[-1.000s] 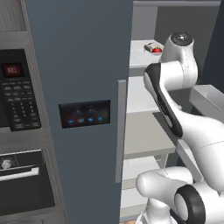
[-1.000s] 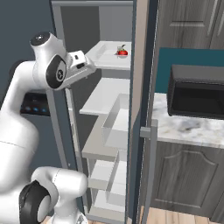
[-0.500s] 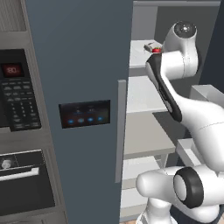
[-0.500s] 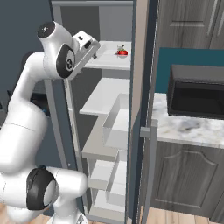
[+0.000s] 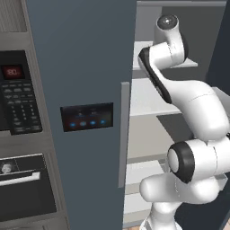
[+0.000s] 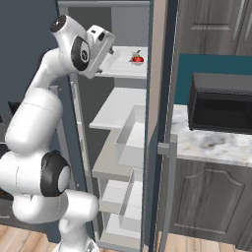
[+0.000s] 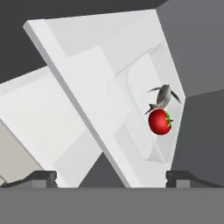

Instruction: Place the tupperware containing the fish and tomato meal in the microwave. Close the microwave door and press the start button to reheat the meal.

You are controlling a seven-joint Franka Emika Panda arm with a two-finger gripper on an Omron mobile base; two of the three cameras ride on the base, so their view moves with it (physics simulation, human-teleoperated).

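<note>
The tupperware [image 7: 141,114] is a shallow pale translucent box on the fridge's top shelf [image 7: 83,83]. It holds the fish and tomato meal: a red tomato [image 7: 159,122] and a grey fish [image 7: 164,96]. In the right base view the tomato [image 6: 138,59] sits on that same shelf. My gripper [image 7: 111,178] is open and empty, a short way from the box and aimed at it. The hand [image 6: 101,41] hovers at the shelf's front edge. The microwave [image 5: 17,105], with its keypad and red display, is left of the fridge. The microwave door is out of view.
The blue-grey fridge door [image 5: 85,67] with a lit touch panel stands between the arm and the microwave. A black oven [image 5: 22,188] sits under the microwave. Lower fridge shelves and drawers [image 6: 123,142] are below the hand. A black box-shaped appliance [image 6: 221,103] rests on the counter at right.
The arm has risen and swung its hand up toward the top fridge shelf and the box. The jaws have stayed open.
</note>
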